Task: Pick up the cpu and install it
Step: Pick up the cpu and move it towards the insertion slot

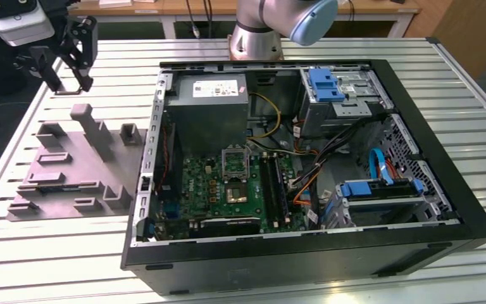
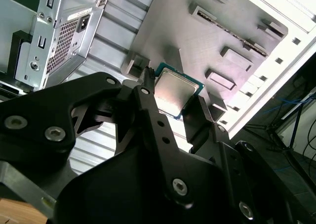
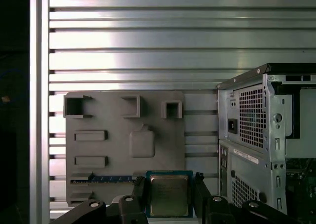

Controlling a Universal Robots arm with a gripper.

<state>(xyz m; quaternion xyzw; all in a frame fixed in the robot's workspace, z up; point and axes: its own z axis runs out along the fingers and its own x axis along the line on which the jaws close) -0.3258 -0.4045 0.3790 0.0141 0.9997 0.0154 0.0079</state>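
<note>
While aloft over the slatted metal table (image 3: 148, 46), pincer (image 3: 170, 181) tight on the cpu (image 3: 169, 198).

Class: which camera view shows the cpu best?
The first wrist view: the cpu faces the camera squarely, its silvery top in full view, held in the claw. The second wrist view shows it tilted, one edge hidden behind a finger. In the exterior view it is too small to tell.

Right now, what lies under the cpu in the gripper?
In the first wrist view, the grey tray on the slatted table lies below the cpu, held in the gripper. The tray part directly beneath is covered.
</note>
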